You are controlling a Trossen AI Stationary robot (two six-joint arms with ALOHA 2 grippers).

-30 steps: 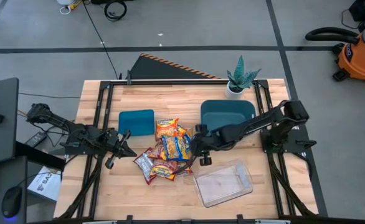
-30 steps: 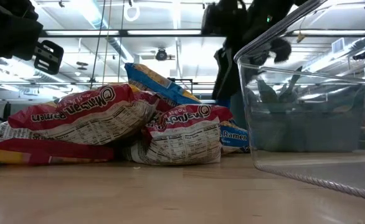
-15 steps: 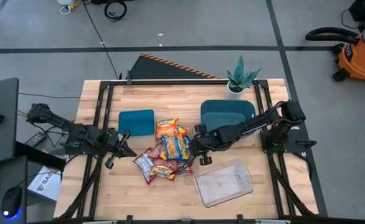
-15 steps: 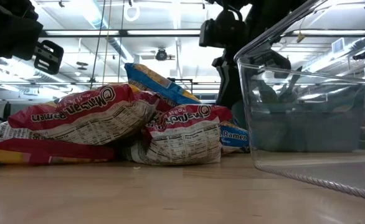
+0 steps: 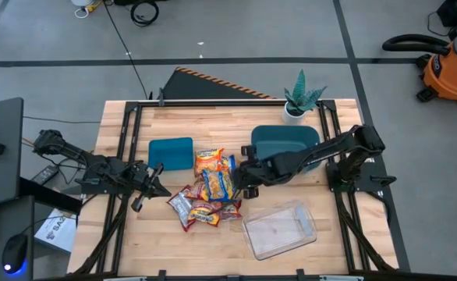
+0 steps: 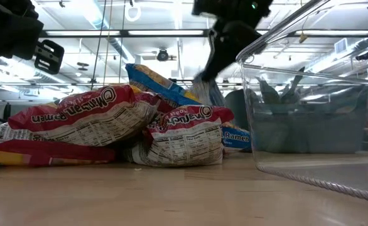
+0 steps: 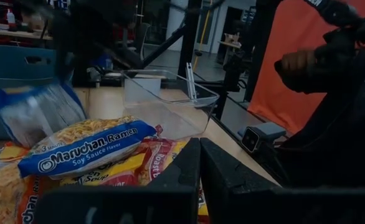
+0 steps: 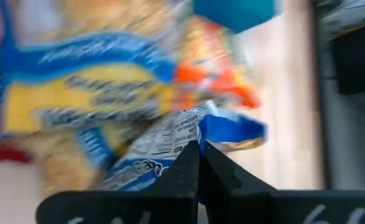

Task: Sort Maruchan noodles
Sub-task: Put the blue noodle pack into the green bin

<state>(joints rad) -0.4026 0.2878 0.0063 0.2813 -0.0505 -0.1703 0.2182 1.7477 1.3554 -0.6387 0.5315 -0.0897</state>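
Note:
The Maruchan noodles lie in a heap point(image 5: 209, 195) at the table's middle: red-and-yellow, orange and blue-and-yellow packets piled on one another. My right gripper point(image 5: 244, 176) stands over the heap's right side, shut on a blue-and-white packet point(image 7: 39, 115), which hangs under it point(image 6: 208, 91). In the left wrist view a blue soy sauce packet point(image 7: 86, 149) rests on top of the heap. My left gripper point(image 5: 147, 187) waits shut, left of the heap, touching nothing. My right gripper pinches the blue-and-white packet by an edge at one end point(image 8: 194, 135) between its two fingers. The fingers come from above and from the table's right, slanting down. The packet hangs below them point(image 7: 42, 118), its lower end close over the heap; whether it still touches the heap is hidden.
A small teal bin point(image 5: 170, 154) stands left of the heap at the back, and a bigger teal bin point(image 5: 285, 142) right of it under the right arm. A clear tray point(image 5: 279, 229) lies near the front right. A potted plant point(image 5: 300, 100) is at the far edge.
My right gripper has shut on the blue-and-white packet at the heap's right side, then risen and drawn a little toward the far edge. The packet's held end has come up off the heap and now hangs under the fingers. The other packets have stayed put.

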